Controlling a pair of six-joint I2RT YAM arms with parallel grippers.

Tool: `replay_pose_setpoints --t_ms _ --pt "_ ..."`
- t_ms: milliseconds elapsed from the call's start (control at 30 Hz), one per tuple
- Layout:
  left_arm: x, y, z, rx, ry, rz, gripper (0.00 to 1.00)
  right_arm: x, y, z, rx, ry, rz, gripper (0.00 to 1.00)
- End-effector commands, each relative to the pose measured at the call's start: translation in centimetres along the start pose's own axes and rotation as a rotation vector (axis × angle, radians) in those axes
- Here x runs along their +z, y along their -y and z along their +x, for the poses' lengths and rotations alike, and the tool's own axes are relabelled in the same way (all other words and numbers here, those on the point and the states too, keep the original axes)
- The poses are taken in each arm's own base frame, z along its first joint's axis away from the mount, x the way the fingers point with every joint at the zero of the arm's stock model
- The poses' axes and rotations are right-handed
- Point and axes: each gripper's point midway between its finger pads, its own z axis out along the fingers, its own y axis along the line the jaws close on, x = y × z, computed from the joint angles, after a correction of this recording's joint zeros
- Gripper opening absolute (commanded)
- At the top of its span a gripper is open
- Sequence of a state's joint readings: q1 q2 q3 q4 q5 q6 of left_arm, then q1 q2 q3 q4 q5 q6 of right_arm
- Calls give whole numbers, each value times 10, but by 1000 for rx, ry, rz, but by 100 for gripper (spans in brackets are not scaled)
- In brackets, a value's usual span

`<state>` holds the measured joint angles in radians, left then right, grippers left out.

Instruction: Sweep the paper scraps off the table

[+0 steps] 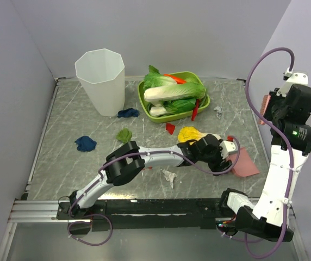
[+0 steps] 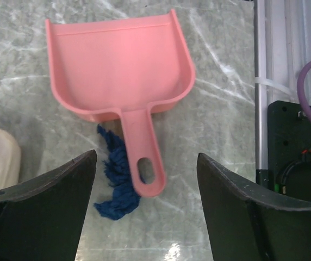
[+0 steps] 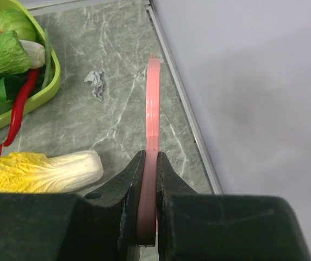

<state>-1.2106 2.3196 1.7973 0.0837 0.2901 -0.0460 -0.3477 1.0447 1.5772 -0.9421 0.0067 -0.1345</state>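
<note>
A white one of the paper scraps (image 1: 169, 176) lies by the table's (image 1: 63, 168) near edge; toward the right edge the left gripper (image 2: 145, 160) hangs, jaws spread either side of the handle of a pink dustpan (image 2: 117, 65), a blue scrap (image 2: 114, 185) partly under it. The right gripper (image 3: 149, 163), raised at the right edge, pinches a thin pink piece (image 3: 153, 103) seen edge-on, possibly a brush. Farther off lie a blue wad (image 1: 85, 143), green wad (image 1: 124, 135) and red bit (image 1: 170, 128), short of a white cup (image 1: 101, 81) and green tray (image 3: 54, 76).

The plastic dustpan (image 2: 117, 65) looks smooth, the table (image 2: 221, 119) glossy.
</note>
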Motion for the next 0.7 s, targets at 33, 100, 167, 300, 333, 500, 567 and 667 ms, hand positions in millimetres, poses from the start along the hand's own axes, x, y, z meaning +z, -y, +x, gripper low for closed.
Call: replay_pose_setpoints --t_ms 33,100,167,300,333,500,567,667 --pt "8 13 -3 46 24 -30 78 -7 3 -18 33 50 11 0" --pt "9 13 -2 59 27 -48 77 -7 3 -17 33 45 9 0" --pt "12 8 5 58 16 -68 76 -6 3 -16 32 45 14 0" --pt "16 -4 13 103 12 -111 75 -4 3 -17 24 34 10 0" --pt "18 -5 13 112 14 -116 75 -5 3 -19 22 38 9 0" --pt "25 -8 10 128 28 -119 73 0 -2 -19 23 25 -19 0" --pt "30 -9 10 122 30 -116 71 2 -3 -18 26 20 -24 0" --pt "34 -8 9 120 35 -114 67 3 -4 -17 26 19 -28 0"
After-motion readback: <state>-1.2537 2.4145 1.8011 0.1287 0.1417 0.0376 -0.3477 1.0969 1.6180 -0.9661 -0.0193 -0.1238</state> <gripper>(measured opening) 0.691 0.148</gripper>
